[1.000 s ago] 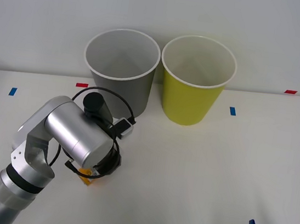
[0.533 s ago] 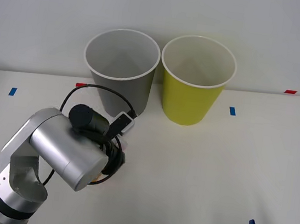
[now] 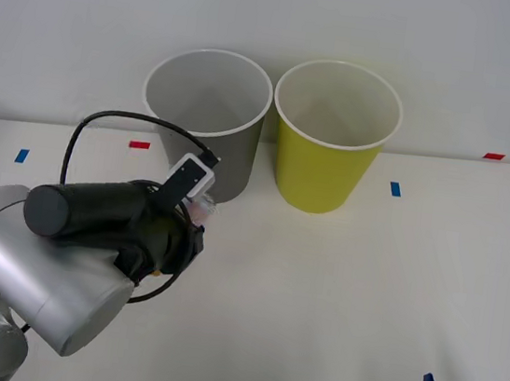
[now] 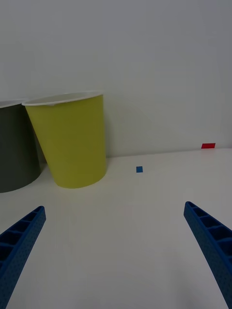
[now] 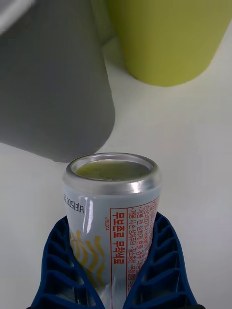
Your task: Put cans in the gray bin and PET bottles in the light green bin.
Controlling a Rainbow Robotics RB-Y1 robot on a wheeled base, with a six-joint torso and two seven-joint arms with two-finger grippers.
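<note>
Two blue ribbed fingers of my left gripper (image 5: 113, 270) are pinched on a white aluminium drink can with red lettering and yellow wave marks (image 5: 112, 212); the helper term "bottle" does not fit, since the left wrist view shows a metal rim and a concave metal end. In the front view my left gripper sits under the wrist housing, off the white table (image 3: 335, 295), toward its left half and just in front of the tall dark gray tapered bin with a white rim (image 3: 206, 118). The tall yellow-green tapered bin with a white rim (image 3: 335, 135) stands just beside the gray one, on its right; both are near the table's far edge. My right gripper (image 4: 116, 256) is parked well above the near right corner of the table, its fingers spread wide and holding nothing. Judged step: carry the can up and over a rim and release it; a can belongs in the gray bin. Hazards, as I judge them: the bins stand so close that a small sideways error would drop the can into the wrong one; too low an approach would strike the gray wall and tip the light bin; the smooth can, held only by its lower body, could slide out when tilted.
</note>
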